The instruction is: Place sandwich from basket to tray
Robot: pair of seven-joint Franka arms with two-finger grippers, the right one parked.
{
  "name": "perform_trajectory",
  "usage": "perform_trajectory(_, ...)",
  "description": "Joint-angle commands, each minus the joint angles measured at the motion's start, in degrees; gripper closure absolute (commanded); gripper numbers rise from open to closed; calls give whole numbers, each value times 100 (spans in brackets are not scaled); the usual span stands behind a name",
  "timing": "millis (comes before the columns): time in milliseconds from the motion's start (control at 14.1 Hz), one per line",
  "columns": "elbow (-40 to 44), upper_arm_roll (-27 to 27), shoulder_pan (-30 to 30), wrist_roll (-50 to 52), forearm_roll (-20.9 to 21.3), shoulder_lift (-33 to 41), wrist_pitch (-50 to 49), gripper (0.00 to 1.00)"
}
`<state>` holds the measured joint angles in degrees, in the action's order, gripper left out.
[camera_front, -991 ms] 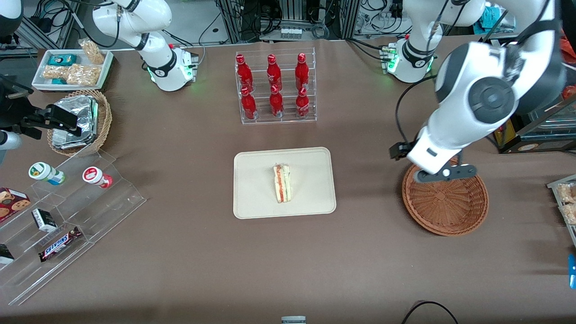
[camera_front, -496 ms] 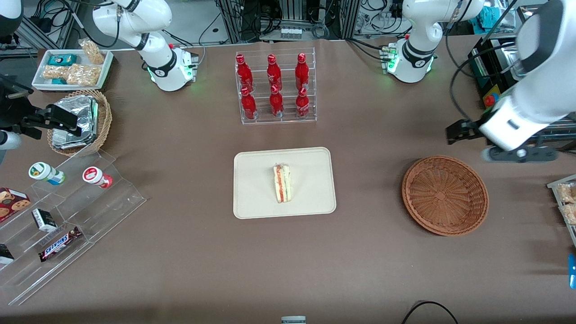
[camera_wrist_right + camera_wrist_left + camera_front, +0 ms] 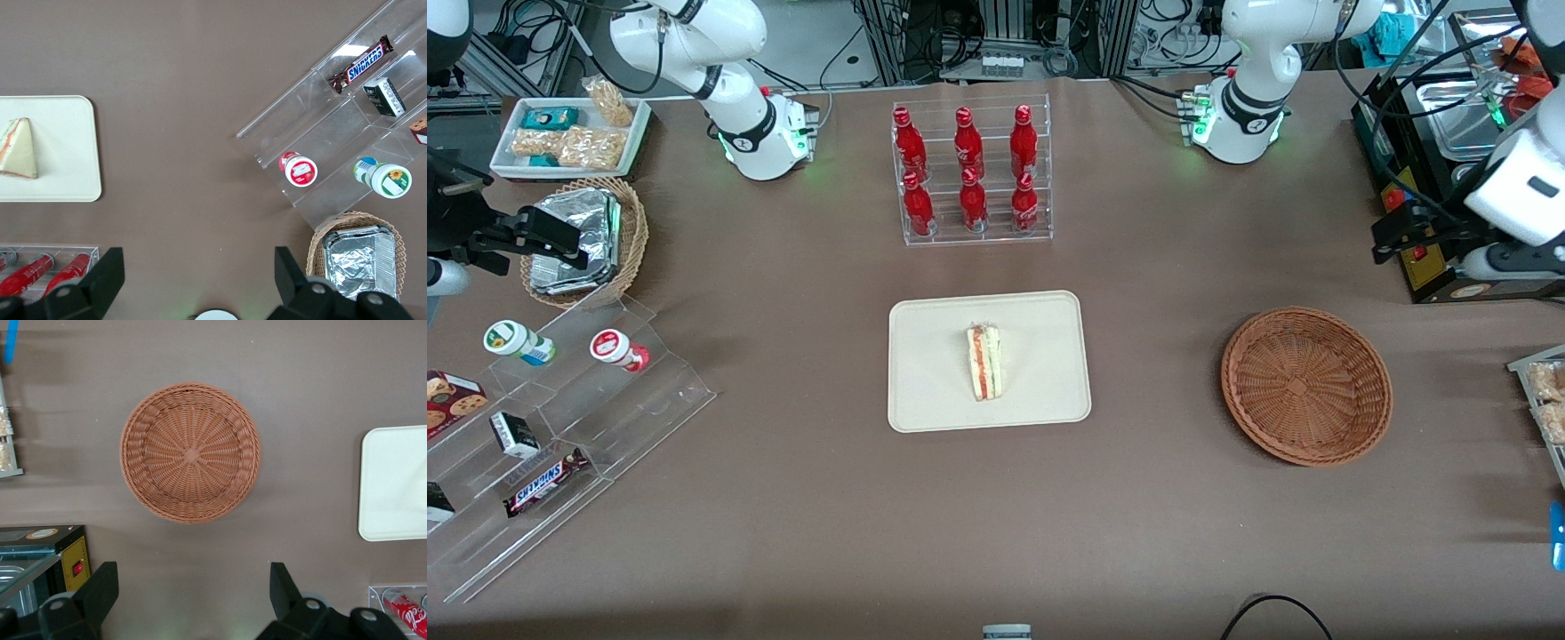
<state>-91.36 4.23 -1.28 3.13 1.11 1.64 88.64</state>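
The sandwich (image 3: 984, 362), a pale wedge with red and green filling, lies on the middle of the cream tray (image 3: 925, 391). It also shows in the right wrist view (image 3: 18, 148) on the tray (image 3: 67, 133). The reddish-brown basket (image 3: 1305, 385) stands empty beside the tray, toward the working arm's end of the table. My left gripper (image 3: 1516, 264) hangs high near that end of the table, farther from the front camera than the basket. Its left wrist view shows the gripper (image 3: 192, 577) open and empty, with the basket (image 3: 190, 453) and an edge of the tray (image 3: 393, 480) far below.
A clear rack of red bottles (image 3: 971, 173) stands farther back than the tray. A tan basket of foil packets (image 3: 587, 240), a white snack tray (image 3: 569, 133) and a clear stepped shelf (image 3: 560, 418) sit toward the parked arm's end. A black machine (image 3: 1432, 133) stands near my gripper.
My left gripper has moved from above the basket's rim toward the working arm's end of the table and farther from the front camera. The sandwich, tray and basket have not moved.
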Motion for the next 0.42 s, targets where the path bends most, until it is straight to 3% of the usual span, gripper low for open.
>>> perform_trajectory(0, -14, -97, -13, -50, -5, 126, -40, 0)
perform_trajectory(354, -14, -247, 22, -49, -32, 118, -163, 0)
